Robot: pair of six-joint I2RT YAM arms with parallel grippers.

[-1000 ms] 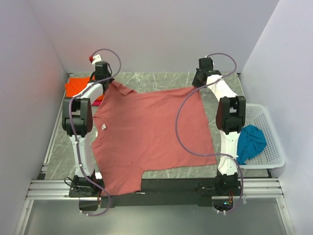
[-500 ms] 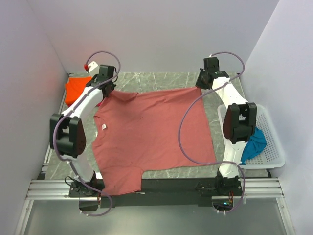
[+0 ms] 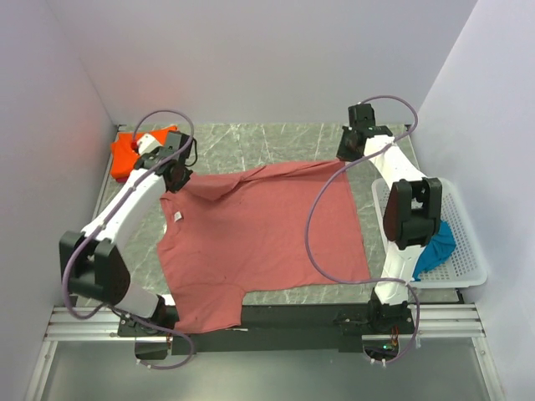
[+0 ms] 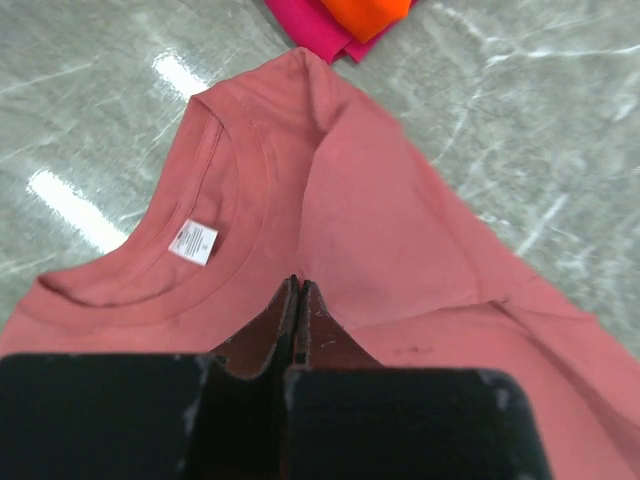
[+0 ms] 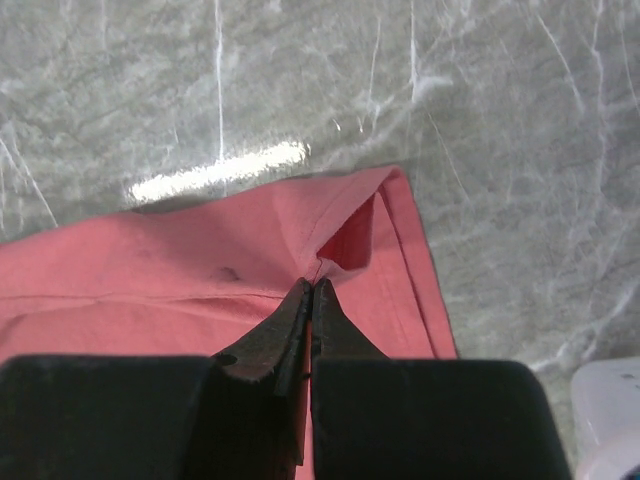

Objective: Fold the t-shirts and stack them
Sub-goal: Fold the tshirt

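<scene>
The brick-red t-shirt [image 3: 259, 234] lies spread across the marble table, its near sleeve hanging over the front edge. My left gripper [image 3: 177, 177] is shut on its far left part by the collar, where the white label [image 4: 193, 241] shows on the cloth [image 4: 380, 230]. My right gripper [image 3: 344, 154] is shut on the far right corner at the hem [image 5: 350, 235]. The far edge is lifted and folding toward me. The orange t-shirt [image 3: 127, 153] lies on the pink-red one [image 4: 325, 25] at the far left. The teal-blue t-shirt [image 3: 437, 248] sits in the basket.
A white lattice basket [image 3: 468, 242] stands at the right edge of the table. White walls close in the left, back and right. Bare marble [image 3: 267, 142] shows behind the shirt. An aluminium rail [image 3: 276, 322] runs along the front.
My left gripper has drawn the shirt's far edge toward me. The left arm swung down and left, uncovering the orange t-shirt. The right arm moved slightly right.
</scene>
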